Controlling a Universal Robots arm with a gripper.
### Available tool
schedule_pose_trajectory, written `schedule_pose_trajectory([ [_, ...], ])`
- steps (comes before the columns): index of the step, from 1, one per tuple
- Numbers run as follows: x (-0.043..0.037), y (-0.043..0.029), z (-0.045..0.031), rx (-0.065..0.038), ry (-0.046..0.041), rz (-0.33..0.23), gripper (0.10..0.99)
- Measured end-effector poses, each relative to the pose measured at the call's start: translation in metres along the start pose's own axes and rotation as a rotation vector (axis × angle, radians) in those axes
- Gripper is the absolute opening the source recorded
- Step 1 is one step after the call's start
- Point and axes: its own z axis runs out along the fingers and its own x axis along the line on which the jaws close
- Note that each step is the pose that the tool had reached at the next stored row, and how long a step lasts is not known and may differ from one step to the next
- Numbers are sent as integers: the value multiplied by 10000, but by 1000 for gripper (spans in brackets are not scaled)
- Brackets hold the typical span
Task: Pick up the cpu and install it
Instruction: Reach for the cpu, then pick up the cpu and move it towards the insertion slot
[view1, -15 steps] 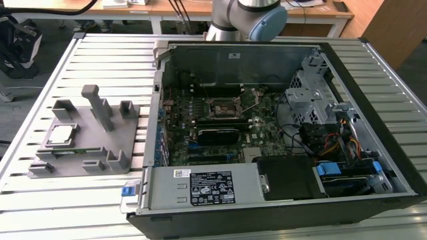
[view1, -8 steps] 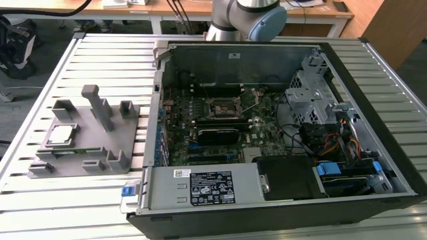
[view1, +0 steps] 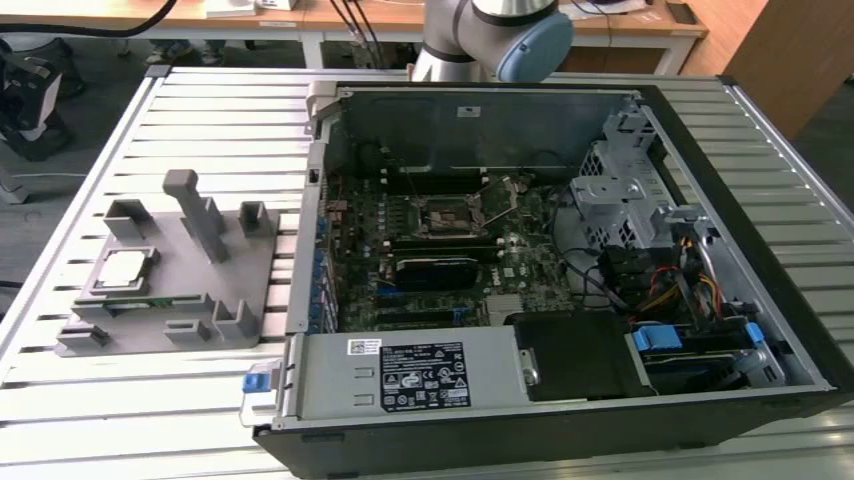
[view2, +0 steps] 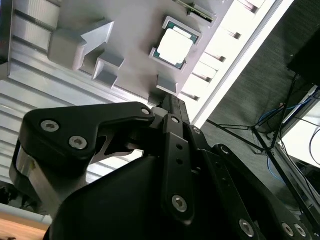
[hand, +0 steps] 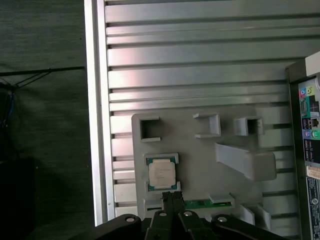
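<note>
Step in hand: pick, not yet begun. Cpu seated in pocket of grey fixture, untouched. Gripper hangs clear above fixture, fingers pressed together, empty. Judgement: grasp calls for opened fingers, squared to chip edges.

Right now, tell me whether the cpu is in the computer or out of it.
Out. The cpu lies flat in its seat on the grey holder, beside the open computer case.

No print here is legible. A black label and a small white sticker sit on the power supply, both too small to read.
</note>
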Motion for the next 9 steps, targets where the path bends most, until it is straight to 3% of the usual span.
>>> schedule_pose_trajectory([
  [9,16,-7,41,4,62,3,106],
])
